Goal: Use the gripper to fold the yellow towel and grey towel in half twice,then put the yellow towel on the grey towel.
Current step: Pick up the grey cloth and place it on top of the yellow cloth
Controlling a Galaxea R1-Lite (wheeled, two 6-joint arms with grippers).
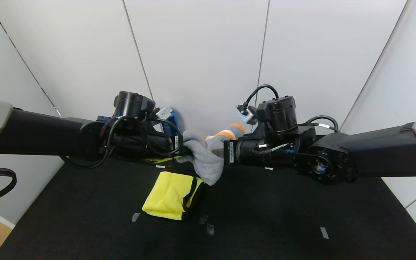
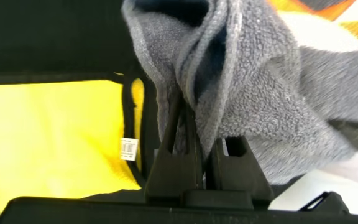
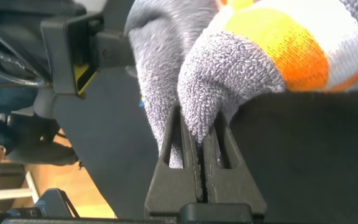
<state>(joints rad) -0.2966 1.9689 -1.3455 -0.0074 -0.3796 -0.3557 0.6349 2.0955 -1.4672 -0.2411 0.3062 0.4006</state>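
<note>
The black tabletop (image 1: 284, 216) fills the near part of the scene, and pale wall panels (image 1: 200, 54) stand at the far side. Small strips of grey tape (image 1: 323, 233) are stuck on the tabletop.

The two arms reach in from both sides and meet above the middle of the tabletop. Between them hangs the grey towel (image 1: 208, 157), lifted off the surface and bunched, with its lowest corner hanging just above the far right corner of the yellow towel (image 1: 170, 195). The orange-and-white band (image 1: 226, 133) of the grey towel is on the far side, next to the right arm.

The yellow towel lies folded on the tabletop, a little left of the middle and near to the robot. Its dark trim (image 1: 190, 195) runs along the right edge, and a small white label (image 2: 128, 149) shows there.

The left claw (image 2: 197, 158) is clamped on a fold of the grey towel, with the cloth pinched between its fingers. The right claw (image 3: 199, 165) is also clamped on the grey towel, close to the orange band, and its fingers are pressed together over the thick terry.
</note>
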